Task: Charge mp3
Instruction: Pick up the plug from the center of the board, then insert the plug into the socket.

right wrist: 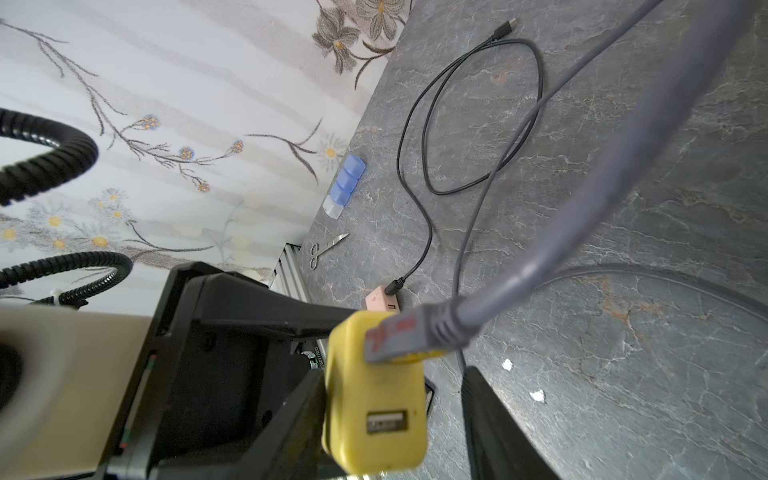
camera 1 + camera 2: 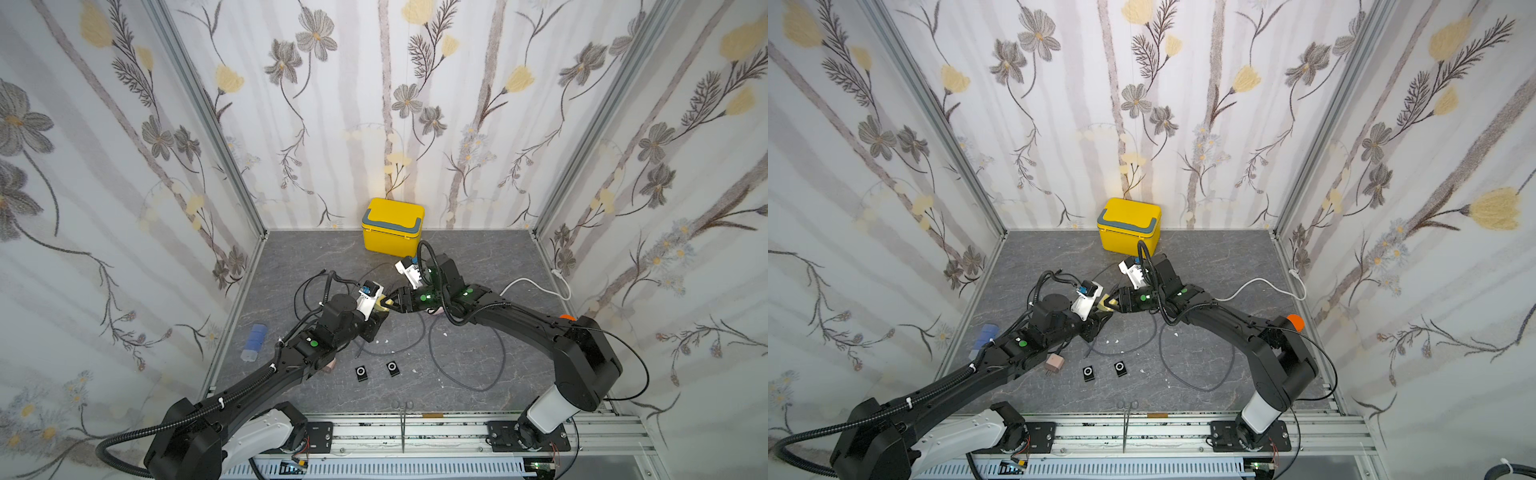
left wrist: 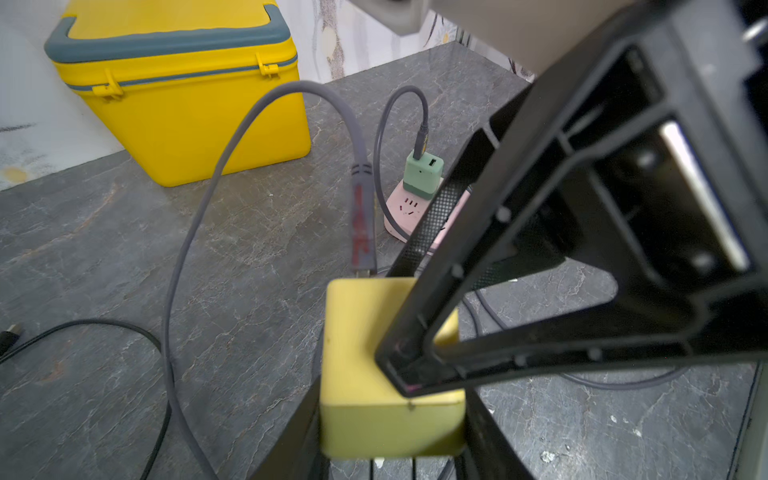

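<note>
Left end effector [image 3: 390, 453] clamps yellow plastic charger block [image 3: 365, 365], grip of right end effector [image 2: 392, 296] unclear; grey cable plug [image 1: 399, 336] sits in charger's other USB port, beside empty one, w/ small black square mp3 players [image 2: 362, 372] idle on tabletop [image 2: 478, 257].

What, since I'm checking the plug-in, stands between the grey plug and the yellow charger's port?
Nothing visible does. In the right wrist view one port shows bare and empty. The plug sits in the charger's other port, beside the empty one.
</note>
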